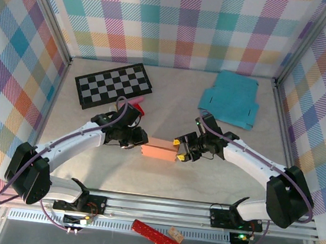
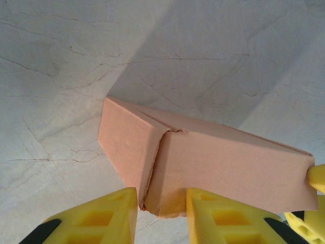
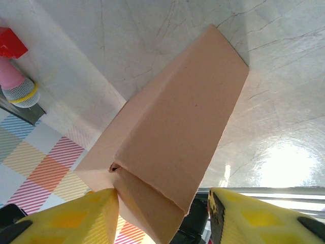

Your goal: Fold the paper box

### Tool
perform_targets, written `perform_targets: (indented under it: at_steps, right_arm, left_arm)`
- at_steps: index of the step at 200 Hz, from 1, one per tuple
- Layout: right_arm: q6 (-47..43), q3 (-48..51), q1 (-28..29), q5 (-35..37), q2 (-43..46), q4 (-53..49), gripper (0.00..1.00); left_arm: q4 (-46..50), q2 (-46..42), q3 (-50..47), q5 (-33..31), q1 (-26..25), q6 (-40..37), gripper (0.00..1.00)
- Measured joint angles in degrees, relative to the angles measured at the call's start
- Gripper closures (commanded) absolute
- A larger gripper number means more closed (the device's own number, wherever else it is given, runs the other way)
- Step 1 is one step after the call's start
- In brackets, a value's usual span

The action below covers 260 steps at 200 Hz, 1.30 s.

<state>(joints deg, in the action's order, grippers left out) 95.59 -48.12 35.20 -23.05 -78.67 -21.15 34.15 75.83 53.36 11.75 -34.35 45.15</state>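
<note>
The box (image 1: 159,152) lies at the table centre between both arms. At its nine o'clock end the left gripper (image 2: 161,213) is narrowly open around the end flap; at three o'clock the right gripper (image 3: 163,216), half open, straddles the other end without a grip I can confirm. Press both flaps inward evenly, so the box does not slide

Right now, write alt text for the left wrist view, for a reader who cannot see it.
A salmon-pink paper box, partly folded with one end flap ajar, lies on a pale, cracked-looking table surface. The left gripper frames the box's near corner from below, its two yellow fingers on either side. A bit of another yellow finger touches the box's far right end.
</note>
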Motion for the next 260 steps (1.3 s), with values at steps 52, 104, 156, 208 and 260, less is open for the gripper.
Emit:
perform_targets:
  at_steps: [52,104,156,208,260]
  right_arm:
    - [-2.21,-2.14,-0.39,1.14,2.45,-5.92,0.48]
    - [-2.1,-2.16,-0.42,0.61,4.57,-8.76,0.54]
    - [-2.05,-2.16,0.13,-0.39,2.25,-8.79,0.54]
    - [-4.2,-3.02,0.13,-1.57,-0.17,-10.71,0.57]
    - [-7.5,-4.7,0.11,-2.36,-1.66,-14.36,0.57]
  left_arm:
    - [-1.6,-0.02,-1.49,0.44,0.0,0.0,0.7]
    - [-1.6,-0.02,-1.49,0.44,0.0,-0.02,0.71]
    - [-1.64,-0.02,-1.49,0.46,0.0,0.0,0.71]
    - [-1.66,-0.02,-1.49,0.48,0.0,0.0,0.71]
    - [-3.04,-0.02,-1.92,0.46,0.0,0.0,0.72]
